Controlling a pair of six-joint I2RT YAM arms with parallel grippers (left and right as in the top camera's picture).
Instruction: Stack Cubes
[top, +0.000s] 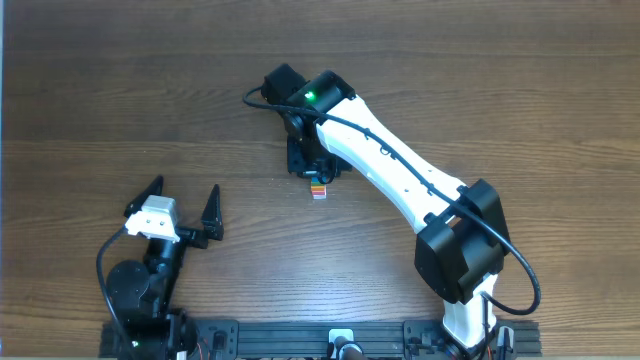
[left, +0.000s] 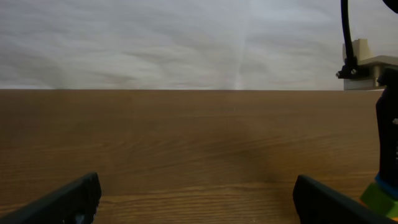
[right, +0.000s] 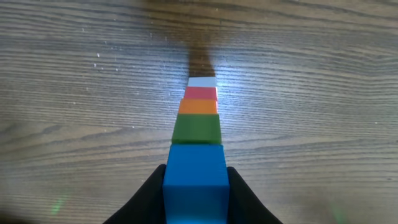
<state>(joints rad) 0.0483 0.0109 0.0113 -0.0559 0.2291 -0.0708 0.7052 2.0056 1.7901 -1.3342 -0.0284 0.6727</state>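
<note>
At the left of the table (top: 520, 90), the left gripper (top: 184, 188) sat near its arm's base, fingers spread wide and holding nothing. Near the middle stood a cube tower (top: 319, 190), white, red, orange and green from the bottom up. The right gripper (right: 196, 190) was clamped on the blue cube (right: 194, 165) at its top.

You've got a dark wood-grain table (top: 100, 100) under the whole workspace. Past its far edge there's a plain whitish backdrop (left: 155, 43), faintly mottled. Light leaves a soft sheen on the grain.
</note>
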